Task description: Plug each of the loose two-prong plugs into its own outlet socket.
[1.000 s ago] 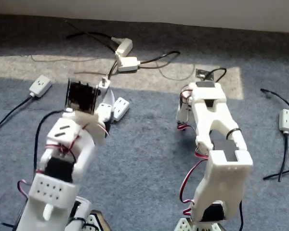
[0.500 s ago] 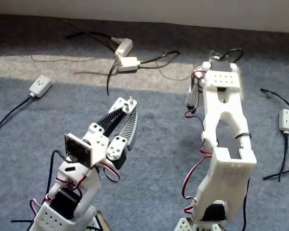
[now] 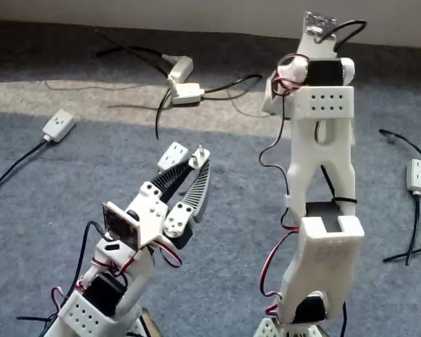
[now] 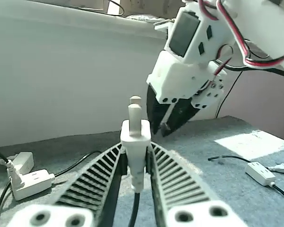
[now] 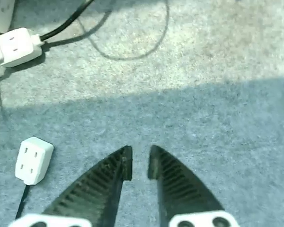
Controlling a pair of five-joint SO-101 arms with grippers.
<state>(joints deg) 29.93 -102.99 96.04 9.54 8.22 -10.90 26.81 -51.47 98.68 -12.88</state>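
Pinched tight, the left pincer has its two black ribbed fingers shut on a white two-prong plug. The plug stands straight up between the fingertips. Its prongs point away from the arm, and its black cord hangs down between the fingers. The plug is held up in the air in front of a pale wall.

In the high view, the tip of this pincer is just beside a white outlet socket that lies on the grey carpet. The plug is not in that socket.

The right pincer is open only a little, with a thin gap between its fingertips. It holds nothing and points down at the carpet. In the left wrist view it hangs behind the plug and does not touch it.

The tall white right arm stands up high. Two more white sockets lie close together in the sunny strip far from the arms. One of them has a black cord. A lone socket lies at the left edge of the high view. An edge socket lies at the right edge, well apart from both pincers.
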